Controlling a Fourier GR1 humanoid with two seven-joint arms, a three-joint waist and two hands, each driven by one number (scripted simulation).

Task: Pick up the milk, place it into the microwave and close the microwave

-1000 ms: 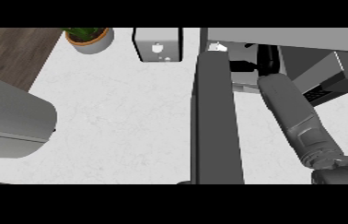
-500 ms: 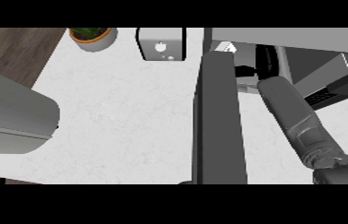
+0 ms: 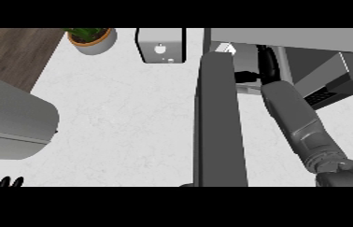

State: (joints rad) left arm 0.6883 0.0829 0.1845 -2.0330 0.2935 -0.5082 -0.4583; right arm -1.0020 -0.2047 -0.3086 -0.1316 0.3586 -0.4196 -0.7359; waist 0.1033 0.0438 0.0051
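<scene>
The right hand [image 3: 267,62] shows only as a dark shape reaching into the mouth of the microwave [image 3: 276,35]. Whether it is spread or closed cannot be told, and nothing can be seen in its hold. The milk [image 3: 227,47] is a small white peaked shape at the left of the microwave's opening, just beside the far end of the microwave door [image 3: 221,128] and apart from the hand. The right forearm [image 3: 301,124] runs back from the hand to the lower right corner, alongside the swung-out door, which crosses the white tabletop [image 3: 124,128] as a dark slab. The left hand [image 3: 8,181] rests at the lower left edge with only its fingers showing, straight, pointing up and holding nothing. Farther out are a large grey rounded object [image 3: 24,121] on the left, a potted plant [image 3: 91,37] and a white appliance [image 3: 162,46] at the far edge.
</scene>
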